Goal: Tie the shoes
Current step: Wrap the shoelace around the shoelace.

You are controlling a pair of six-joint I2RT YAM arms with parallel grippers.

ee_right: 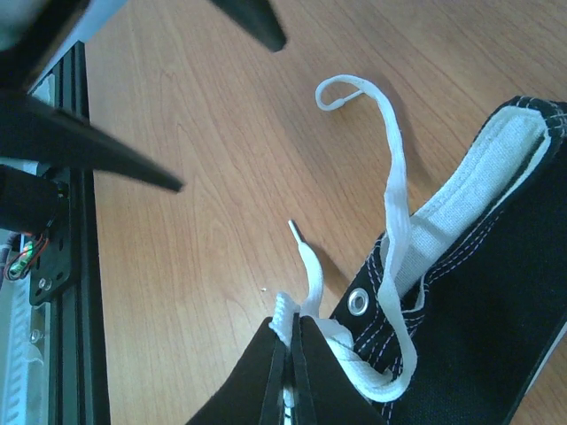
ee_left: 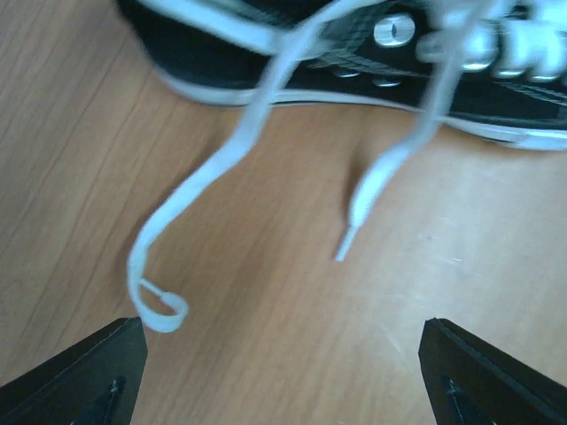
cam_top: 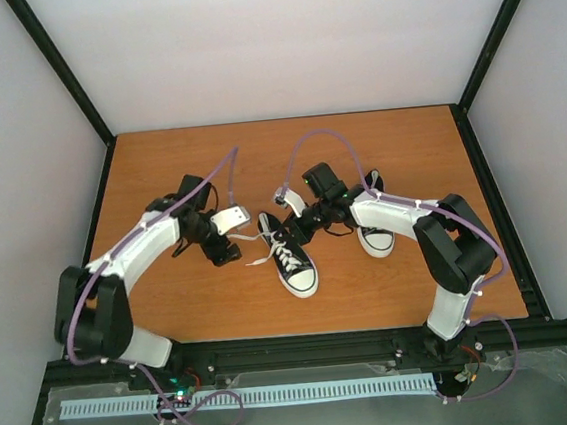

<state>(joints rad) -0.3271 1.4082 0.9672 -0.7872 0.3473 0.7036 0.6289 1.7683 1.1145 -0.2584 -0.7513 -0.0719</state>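
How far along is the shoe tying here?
Done: nothing; no knot shows on the black canvas sneaker, its white laces trailing loose over the wooden table. In hand: the right claw is shut on one lace beside the eyelets; the left claw hangs open. Left: this knot; the second black sneaker is mostly hidden.

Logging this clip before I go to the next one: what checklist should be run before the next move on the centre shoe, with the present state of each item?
1. The left gripper is open and empty: ok.
2. The right gripper is shut and seems to pinch the straight lace by the eyelets: ok.
3. The curled lace lies free on the table, close beside a left fingertip: ok.
4. A bow is formed on the centre shoe: not ok, both ends are loose.
5. The second shoe is laced: cannot tell, the right arm covers most of it.
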